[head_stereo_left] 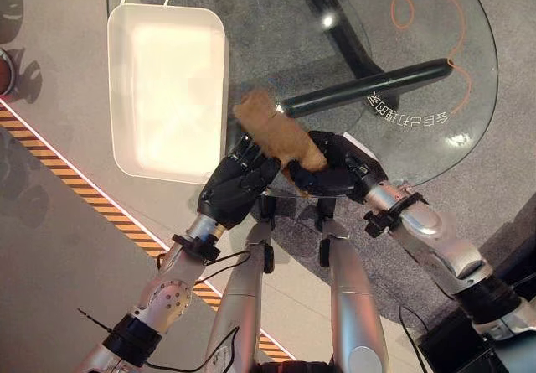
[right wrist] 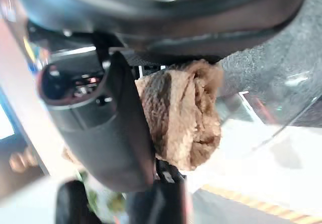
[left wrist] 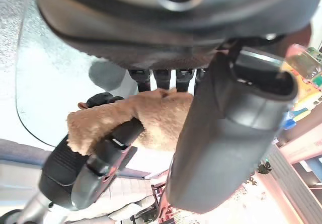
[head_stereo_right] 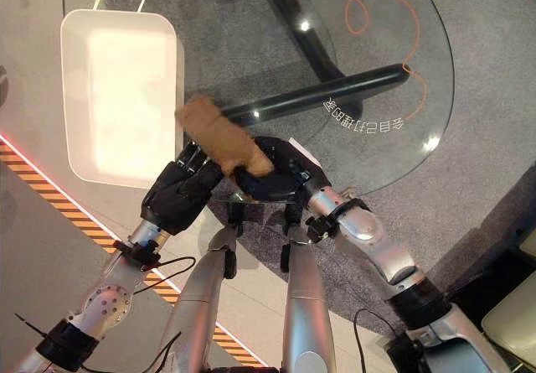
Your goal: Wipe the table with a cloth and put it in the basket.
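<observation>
you've got the tan cloth (head_stereo_left: pixel 276 132) held in your right hand at the near edge of the glass counter (head_stereo_left: pixel 402 46). right hand (head_stereo_left: pixel 339 168) has fingers and thumb curled round it; left hand (head_stereo_left: pixel 237 184) is open at its other side. cloth sits just right of the white basket (head_stereo_left: pixel 167 92), not in it.
</observation>
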Tool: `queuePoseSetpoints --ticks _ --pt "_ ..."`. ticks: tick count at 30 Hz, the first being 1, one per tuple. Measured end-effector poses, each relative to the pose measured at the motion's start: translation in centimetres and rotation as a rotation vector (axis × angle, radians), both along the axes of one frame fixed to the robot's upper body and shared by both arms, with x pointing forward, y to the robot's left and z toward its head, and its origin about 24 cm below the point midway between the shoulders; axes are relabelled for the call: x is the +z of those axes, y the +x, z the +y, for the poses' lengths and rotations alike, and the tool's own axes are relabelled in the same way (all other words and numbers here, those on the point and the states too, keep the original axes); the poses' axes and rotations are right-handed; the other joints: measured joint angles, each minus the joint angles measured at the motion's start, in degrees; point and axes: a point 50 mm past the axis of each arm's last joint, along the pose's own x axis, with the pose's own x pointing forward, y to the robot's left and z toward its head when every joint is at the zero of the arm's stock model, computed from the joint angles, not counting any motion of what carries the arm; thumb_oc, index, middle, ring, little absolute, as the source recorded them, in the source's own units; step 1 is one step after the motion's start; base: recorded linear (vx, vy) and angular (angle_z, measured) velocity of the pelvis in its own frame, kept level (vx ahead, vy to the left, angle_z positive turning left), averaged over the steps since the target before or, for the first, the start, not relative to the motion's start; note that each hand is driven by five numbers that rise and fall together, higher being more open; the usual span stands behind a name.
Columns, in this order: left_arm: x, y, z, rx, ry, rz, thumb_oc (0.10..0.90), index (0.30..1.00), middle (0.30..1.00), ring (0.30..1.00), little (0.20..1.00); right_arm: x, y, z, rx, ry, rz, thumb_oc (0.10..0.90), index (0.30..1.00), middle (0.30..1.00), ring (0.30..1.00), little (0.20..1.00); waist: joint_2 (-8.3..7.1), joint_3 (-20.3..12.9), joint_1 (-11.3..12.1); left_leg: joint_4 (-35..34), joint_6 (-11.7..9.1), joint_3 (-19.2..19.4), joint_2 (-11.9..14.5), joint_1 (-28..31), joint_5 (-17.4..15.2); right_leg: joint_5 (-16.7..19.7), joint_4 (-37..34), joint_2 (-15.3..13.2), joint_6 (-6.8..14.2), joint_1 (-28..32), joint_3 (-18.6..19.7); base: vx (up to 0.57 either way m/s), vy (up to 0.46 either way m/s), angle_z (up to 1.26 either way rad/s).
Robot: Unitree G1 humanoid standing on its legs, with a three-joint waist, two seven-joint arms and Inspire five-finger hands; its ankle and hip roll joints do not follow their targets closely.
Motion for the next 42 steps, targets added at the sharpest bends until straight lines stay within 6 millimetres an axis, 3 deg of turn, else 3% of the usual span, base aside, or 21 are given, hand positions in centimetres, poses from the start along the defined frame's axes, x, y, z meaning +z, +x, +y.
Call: queuePoseSetpoints --ticks 15,25,26,27,28,29,34,42 --pt "-0.8 -0.1 -0.2 0.051 -0.031 0.075 0.8 0.9 0.9 0.9 0.9 0.2 0.1 1.1 0.009 -0.21 -0.068 0.1 0.3 0.3 0.3 0.2 0.0 0.0 0.96 -0.03 -0.03 -0.84 -0.11 -1.34 0.02 -0.03 -0.29 -0.07 0.01 -0.88 -0.78 0.0 -0.001 0.01" --pt "-1.1 0.0 -0.6 0.086 -0.107 0.122 0.8 0.9 0.9 0.9 0.9 -0.1 0.2 1.5 -0.016 -0.218 -0.072 0.1 0.3 0.3 0.3 0.2 0.0 0.0 1.01 -0.01 -0.14 -0.88 -0.12 -1.51 0.12 -0.02 -0.24 -0.09 0.0 -1.03 -0.91 0.0 0.0 0.0" --pt "-1.1 0.0 -0.6 0.086 -0.114 0.125 0.759 0.865 0.865 0.865 0.859 -0.1 0.2 1.5 -0.017 -0.219 -0.071 0.1 0.3 0.3 0.3 0.2 0.0 0.0 1.0 -0.01 -0.14 -0.88 -0.12 -1.51 0.12 -0.02 -0.24 -0.09 0.0 -1.03 -0.91 0.0 0.0 0.0" --pt "-1.1 0.0 -0.7 0.084 -0.129 0.133 0.531 0.669 0.669 0.669 0.631 -0.1 0.2 1.5 -0.018 -0.22 -0.069 0.1 0.3 0.3 0.3 0.2 0.0 0.0 1.0 -0.02 -0.14 -0.88 -0.12 -1.51 0.12 -0.02 -0.24 -0.09 0.0 -1.03 -0.91 0.0 0.0 0.0" --pt "-1.2 0.0 -0.6 0.084 -0.147 0.141 0.147 0.34 0.34 0.34 0.247 -0.1 0.2 1.5 -0.019 -0.22 -0.068 0.1 0.3 0.3 0.3 0.2 0.0 0.0 0.99 -0.02 -0.14 -0.89 -0.12 -1.51 0.12 -0.02 -0.24 -0.09 0.0 -1.03 -0.91 0.0 0.0 0.0" --pt "-1.2 0.0 -0.6 0.084 -0.165 0.144 0.1 0.3 0.3 0.3 0.2 -0.1 0.2 1.5 -0.017 -0.22 -0.069 0.1 0.3 0.3 0.3 0.2 0.0 0.0 0.99 -0.03 -0.15 -0.89 -0.12 -1.51 0.12 -0.02 -0.24 -0.09 0.0 -1.03 -0.92 0.0 0.0 0.0" --pt "-1.0 0.0 -0.6 0.109 -0.278 0.128 0.1 0.3 0.3 0.3 0.2 0.2 -0.3 2.1 0.01 -0.213 -0.087 0.1 0.3 0.3 0.3 0.2 0.0 0.0 0.94 -0.01 -0.15 -0.91 -0.11 -1.5 0.12 -0.02 -0.2 -0.09 0.0 -1.02 -0.94 0.0 0.0 0.0" --pt "-0.8 0.1 -0.2 0.143 -0.303 0.108 0.1 0.3 0.3 0.3 0.2 0.1 -0.7 3.1 0.046 -0.19 -0.088 0.1 0.3 0.3 0.3 0.2 -0.01 0.0 0.89 0.06 -0.16 -0.98 -0.12 -1.5 0.2 0.0 -0.09 -0.09 -0.03 -0.98 -1.01 0.0 0.0 0.0"
